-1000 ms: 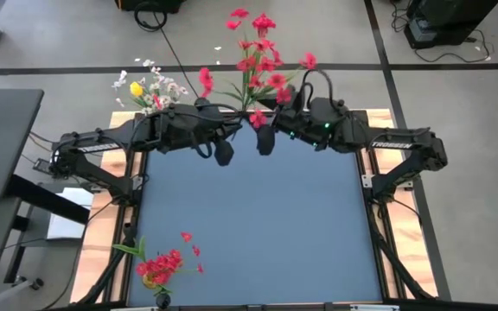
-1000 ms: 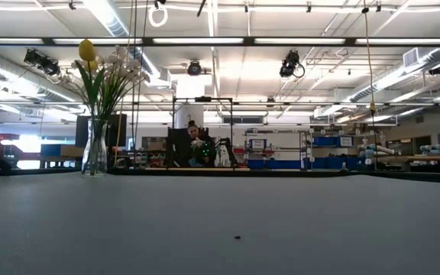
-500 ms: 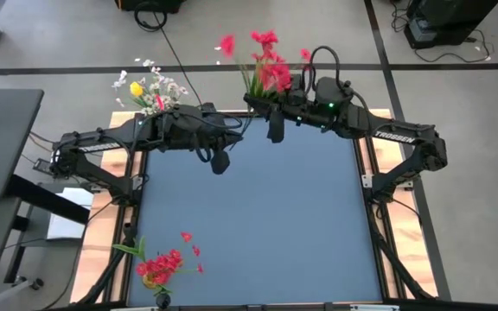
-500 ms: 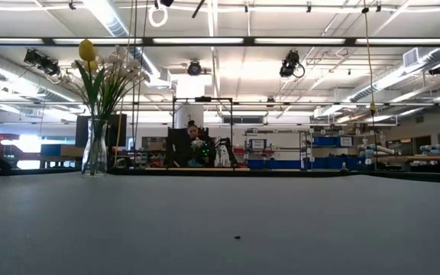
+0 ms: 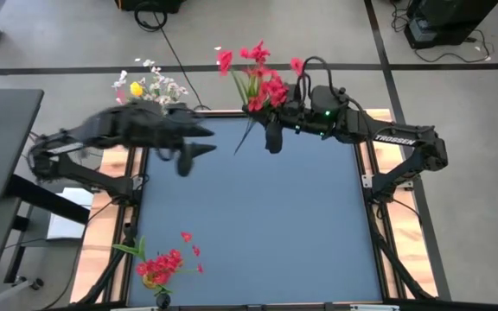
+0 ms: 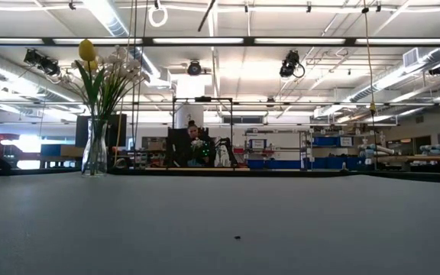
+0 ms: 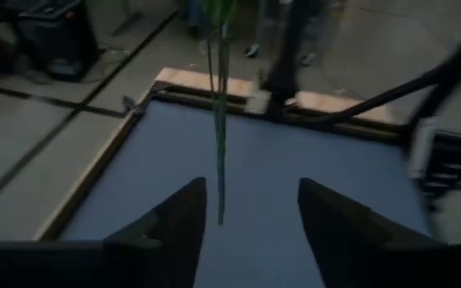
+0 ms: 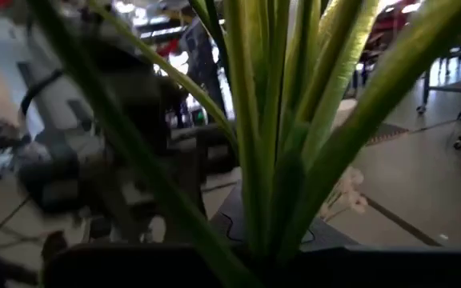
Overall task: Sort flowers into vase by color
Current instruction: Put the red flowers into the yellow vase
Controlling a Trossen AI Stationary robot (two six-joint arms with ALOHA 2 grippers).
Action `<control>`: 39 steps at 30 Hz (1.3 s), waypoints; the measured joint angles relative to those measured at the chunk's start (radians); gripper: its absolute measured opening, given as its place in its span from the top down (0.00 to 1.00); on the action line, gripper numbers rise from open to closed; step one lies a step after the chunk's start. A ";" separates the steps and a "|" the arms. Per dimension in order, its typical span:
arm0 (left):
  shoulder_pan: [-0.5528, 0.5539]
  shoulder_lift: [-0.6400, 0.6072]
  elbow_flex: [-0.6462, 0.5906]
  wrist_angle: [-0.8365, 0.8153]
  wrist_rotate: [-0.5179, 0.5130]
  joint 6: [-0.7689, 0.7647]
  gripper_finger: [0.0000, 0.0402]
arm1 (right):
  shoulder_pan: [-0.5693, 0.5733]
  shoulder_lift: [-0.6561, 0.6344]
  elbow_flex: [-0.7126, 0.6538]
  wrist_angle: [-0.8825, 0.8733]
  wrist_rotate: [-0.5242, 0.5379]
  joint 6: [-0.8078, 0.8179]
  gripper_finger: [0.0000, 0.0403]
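A red-blossomed flower sprig with green stems and leaves is up in the air over the table's far edge, with my right gripper shut on it. Its thin stem end hangs down in front of my left gripper. That gripper is open with nothing between its fingers, to the left of the sprig. A glass vase with white sprays and a yellow bud stands at the far left corner. A second vase with red blossoms stands at the near left. My right gripper pinches the sprig's bundled green stems between its two fingers, below the leaves. The fingers come level from the table's right side and lie across the stems. The sprig is lifted clear and roughly upright, with blossoms above and the stem end hanging free below.
The blue table top is bare in the middle and on the right. Wooden borders and the arm bases stand along both sides. In the low view, a person sits among workbenches in the room behind.
My left gripper has come away from the red sprig and drawn back toward the table's left edge. The sprig has stayed with my right gripper near the far edge. Its blossoms, spread wide before, now stand bunched closer together.
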 joint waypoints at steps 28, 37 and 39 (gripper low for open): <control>-0.030 0.050 -0.002 0.130 0.037 -0.045 0.43 | 0.074 0.100 -0.016 0.248 -0.211 0.014 0.96; -0.030 0.098 0.000 0.224 0.073 -0.037 0.60 | 0.074 0.101 -0.016 0.240 -0.210 0.017 0.96; -0.030 0.101 -0.001 0.228 0.073 -0.014 0.71 | 0.074 0.101 -0.016 0.241 -0.211 0.017 0.96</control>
